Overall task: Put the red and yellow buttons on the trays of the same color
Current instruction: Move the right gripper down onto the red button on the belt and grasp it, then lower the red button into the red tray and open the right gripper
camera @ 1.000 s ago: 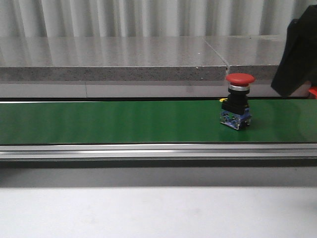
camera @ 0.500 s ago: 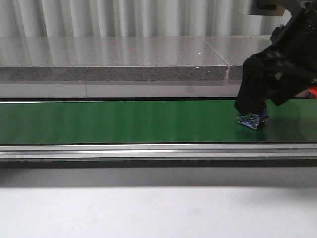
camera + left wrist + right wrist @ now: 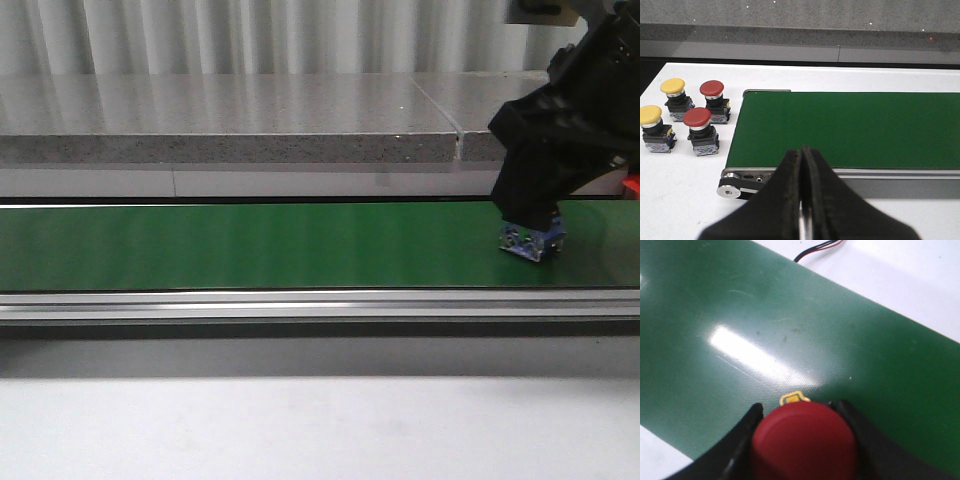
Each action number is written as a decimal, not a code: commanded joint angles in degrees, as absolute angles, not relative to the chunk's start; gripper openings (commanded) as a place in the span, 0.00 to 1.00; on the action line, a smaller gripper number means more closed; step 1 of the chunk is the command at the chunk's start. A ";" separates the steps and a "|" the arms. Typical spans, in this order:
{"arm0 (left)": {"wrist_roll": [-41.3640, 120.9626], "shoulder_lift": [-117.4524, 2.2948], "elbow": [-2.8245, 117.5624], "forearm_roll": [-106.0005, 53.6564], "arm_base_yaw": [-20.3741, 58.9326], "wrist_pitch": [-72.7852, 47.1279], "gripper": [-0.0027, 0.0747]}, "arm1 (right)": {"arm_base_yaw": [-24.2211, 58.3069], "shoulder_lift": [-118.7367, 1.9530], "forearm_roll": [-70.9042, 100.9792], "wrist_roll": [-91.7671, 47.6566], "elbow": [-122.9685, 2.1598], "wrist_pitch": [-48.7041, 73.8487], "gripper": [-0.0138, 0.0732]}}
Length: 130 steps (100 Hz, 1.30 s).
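Note:
A red button (image 3: 805, 440) stands on the green conveyor belt (image 3: 250, 245) at the far right. My right gripper (image 3: 530, 215) covers it from above, so only its blue-and-clear base (image 3: 532, 242) shows in the front view. In the right wrist view both fingers (image 3: 742, 432) press against the sides of the red cap. My left gripper (image 3: 801, 149) is shut with nothing in it, hovering over the near left end of the belt (image 3: 850, 130). The trays are out of view.
Two yellow buttons (image 3: 672, 86) (image 3: 650, 115) and two more red buttons (image 3: 711, 88) (image 3: 696, 117) stand on the white table beside the belt's left end. A grey stone ledge (image 3: 230, 120) runs behind the belt. A red-black cable (image 3: 820, 247) lies past the belt.
The red button has travelled right along the belt. My right gripper came down from the upper right over it and now encloses its cap.

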<state>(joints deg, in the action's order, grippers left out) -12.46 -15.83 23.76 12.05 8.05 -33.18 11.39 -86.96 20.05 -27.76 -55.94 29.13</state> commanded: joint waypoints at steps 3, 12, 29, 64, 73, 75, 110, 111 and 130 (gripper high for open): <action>-12.78 -16.42 25.18 12.02 8.46 -29.15 0.01 | 6.48 -84.40 21.13 -27.14 -61.75 29.24 0.30; -12.78 -16.42 25.18 12.02 8.46 -29.15 0.01 | 0.72 -84.45 21.20 -26.91 -66.54 30.49 0.30; -12.78 -16.42 25.18 12.02 8.46 -29.15 0.01 | -10.35 -86.87 21.92 -26.86 -75.14 30.03 0.30; -12.78 -16.42 25.18 12.02 8.46 -29.15 0.01 | -22.44 -102.17 22.63 -26.86 -88.04 30.37 0.30; -12.78 -16.42 25.18 12.02 8.46 -29.15 0.01 | -23.60 -106.26 22.91 -26.86 -90.37 30.91 0.30; -12.78 -16.42 25.18 12.02 8.46 -29.15 0.01 | -23.75 -106.87 22.91 -26.86 -90.74 31.11 0.30; -12.78 -16.42 25.18 12.02 8.46 -29.15 0.01 | -24.46 -117.27 23.56 -26.86 -97.62 32.90 0.30; -12.78 -16.42 25.18 12.02 8.46 -29.15 0.01 | -24.46 -117.38 23.56 -26.86 -97.62 32.85 0.30; -12.78 -16.42 25.18 12.02 8.46 -29.15 0.01 | -24.46 -120.12 23.56 -26.86 -97.62 33.03 0.31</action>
